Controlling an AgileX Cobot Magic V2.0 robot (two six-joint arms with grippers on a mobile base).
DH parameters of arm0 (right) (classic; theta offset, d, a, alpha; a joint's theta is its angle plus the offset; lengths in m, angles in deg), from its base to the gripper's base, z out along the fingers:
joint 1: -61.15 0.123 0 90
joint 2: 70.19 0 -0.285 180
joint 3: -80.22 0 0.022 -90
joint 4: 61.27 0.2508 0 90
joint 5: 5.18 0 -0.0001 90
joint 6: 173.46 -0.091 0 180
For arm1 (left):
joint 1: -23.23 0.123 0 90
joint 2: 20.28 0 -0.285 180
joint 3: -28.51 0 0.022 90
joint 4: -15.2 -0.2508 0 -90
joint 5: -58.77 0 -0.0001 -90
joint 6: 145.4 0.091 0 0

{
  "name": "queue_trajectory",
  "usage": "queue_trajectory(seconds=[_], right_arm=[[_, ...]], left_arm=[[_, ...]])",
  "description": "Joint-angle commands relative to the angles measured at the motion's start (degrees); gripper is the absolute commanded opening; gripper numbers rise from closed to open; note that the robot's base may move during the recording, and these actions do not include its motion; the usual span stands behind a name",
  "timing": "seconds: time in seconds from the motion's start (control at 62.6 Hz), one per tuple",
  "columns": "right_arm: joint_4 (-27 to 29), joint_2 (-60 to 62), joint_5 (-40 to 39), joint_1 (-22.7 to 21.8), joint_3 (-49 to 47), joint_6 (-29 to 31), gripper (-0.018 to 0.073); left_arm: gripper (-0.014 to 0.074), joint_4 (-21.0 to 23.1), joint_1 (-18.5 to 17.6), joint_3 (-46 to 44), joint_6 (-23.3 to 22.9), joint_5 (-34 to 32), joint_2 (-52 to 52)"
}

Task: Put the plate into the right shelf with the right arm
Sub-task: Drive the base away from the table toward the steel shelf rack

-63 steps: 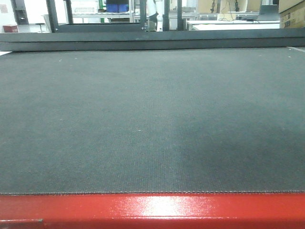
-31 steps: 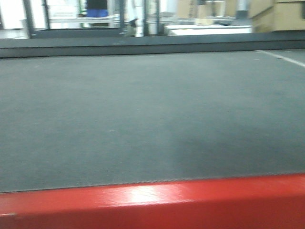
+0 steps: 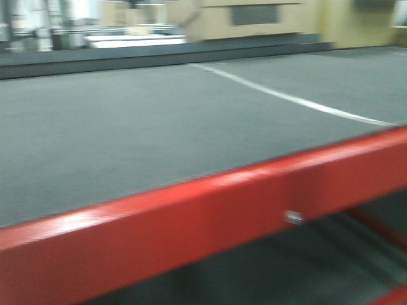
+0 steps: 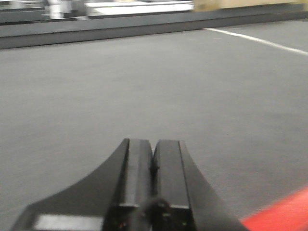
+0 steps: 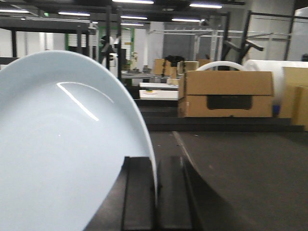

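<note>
Right gripper (image 5: 155, 166): clamped on the rim of the plate (image 5: 57, 144), pinching one edge only.
Plate: stands on edge in the right gripper, white face toward the wrist camera, filling the left of that view. It is in the air over a dark surface, not on any shelf.
Left gripper (image 4: 153, 150): fingers pressed together with nothing between them, hanging over the grey mat (image 4: 144, 86) of the red-framed table (image 3: 210, 216).
Shelf: cannot be made out in any view. The background shows cardboard boxes (image 5: 226, 94) and dark frames, and the front view is blurred.
Stage: looks like the carry phase, placement not yet begun.
Risk 1: an edge-only pinch on a smooth glazed rim. A quick swing or a base jolt could make the plate pivot or slip out.
Risk 2: the plate hides the left half of the wrist view, so its far edge could clip an upright or a tier lip unseen on approach.
Risk 3: the plate is upright. Released before it is levelled, it would likely roll or tip off the tier.
Risk 4: the red table rail is near the arms and could catch on a turn.
</note>
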Motion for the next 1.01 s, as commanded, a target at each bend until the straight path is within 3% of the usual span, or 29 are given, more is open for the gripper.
queue_trajectory(seconds=[0.0,0.99], right_arm=[[-0.6,-0.3,-6.0,-0.1,-1.6,0.4,0.0054],[-0.6,-0.3,-6.1,-0.1,-1.6,0.4,0.0054]], left_arm=[[-0.0047,0.2,-0.2,0.5,-0.1,-4.9,0.7],[-0.0047,0.2,-0.2,0.5,-0.1,-4.9,0.7]])
